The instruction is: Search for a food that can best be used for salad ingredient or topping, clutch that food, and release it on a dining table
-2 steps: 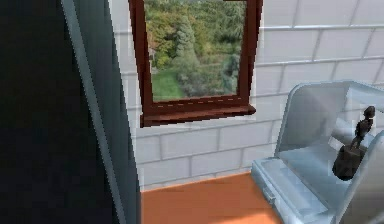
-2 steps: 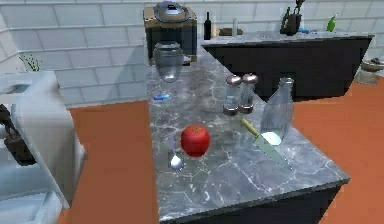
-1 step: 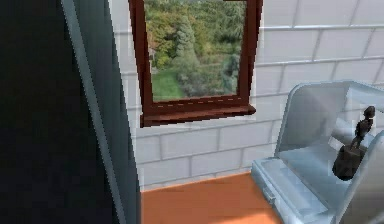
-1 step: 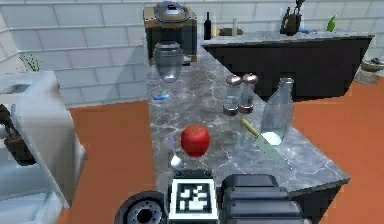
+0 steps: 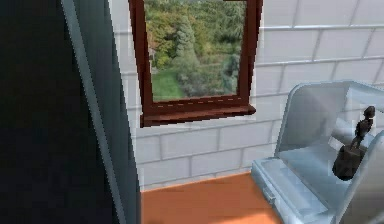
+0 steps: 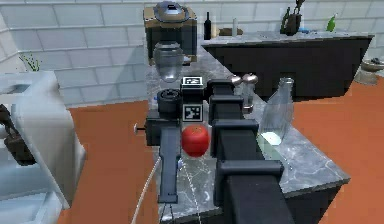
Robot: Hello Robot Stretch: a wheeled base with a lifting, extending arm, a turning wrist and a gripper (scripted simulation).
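Two thin fingers (image 6: 148, 128) stick out from the gripper's dark body above the tabletop (image 6: 300, 165), near its left edge in the arm side view. I cannot tell whether they hold anything, since things lie on the grey marbled surface right behind them. One red round food (image 6: 196, 140), tomato-like, shows just beside the gripper body, against the arm (image 6: 245, 180) and a little in from that left edge. It is round, so no long axis or pointing direction can be made out. Two white marker squares (image 6: 192, 86) stand just above it.

Farther along the tabletop come two shakers (image 6: 243, 88) side by side near the middle, one clear glass bottle (image 6: 281, 108) upright toward the right edge, and one coffee maker (image 6: 168, 40) at the far end. Beyond it, one dark counter (image 6: 290, 55) runs along the white brick wall, carrying one dark bottle (image 6: 208, 24) and one utensil holder (image 6: 291, 20).

One pale armchair (image 6: 35, 130) with one dark statuette (image 6: 12, 135) on it stands on the orange floor at the arm side view's left. The forward view gives the same armchair (image 5: 320, 150) and statuette (image 5: 355, 145) at its right. It adds one brown-framed window (image 5: 195, 55) with trees behind it and one tall dark panel (image 5: 50, 110) at its left.
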